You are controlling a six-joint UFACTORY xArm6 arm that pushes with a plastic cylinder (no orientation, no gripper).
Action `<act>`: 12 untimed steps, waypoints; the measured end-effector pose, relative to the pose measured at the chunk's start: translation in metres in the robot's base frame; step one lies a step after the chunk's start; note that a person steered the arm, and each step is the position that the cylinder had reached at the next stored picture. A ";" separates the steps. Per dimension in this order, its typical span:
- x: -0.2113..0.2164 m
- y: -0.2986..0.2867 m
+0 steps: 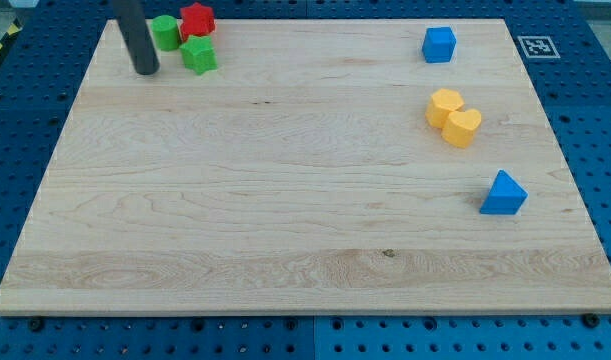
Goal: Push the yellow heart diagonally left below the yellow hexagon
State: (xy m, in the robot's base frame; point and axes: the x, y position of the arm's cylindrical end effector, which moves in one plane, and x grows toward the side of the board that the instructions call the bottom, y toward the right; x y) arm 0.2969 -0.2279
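The yellow heart [463, 128] lies at the view's right, touching the yellow hexagon [444, 106], just below and to the right of it. My tip [146, 70] is at the view's top left, far from both yellow blocks, just left of the green blocks. The rod rises out of the top of the view.
A green round block [165, 32], a red star [196, 19] and a green star-like block [199, 56] cluster at the top left. A blue cube [439, 44] sits at the top right. A blue triangle [503, 194] lies at the right, below the yellow pair. A wooden board [285, 200] carries all.
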 end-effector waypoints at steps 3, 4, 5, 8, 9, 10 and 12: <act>0.120 0.199; 0.124 0.213; 0.124 0.213; 0.061 0.269; 0.038 0.320; 0.042 0.357; 0.068 0.429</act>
State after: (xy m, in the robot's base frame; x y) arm 0.3646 0.2008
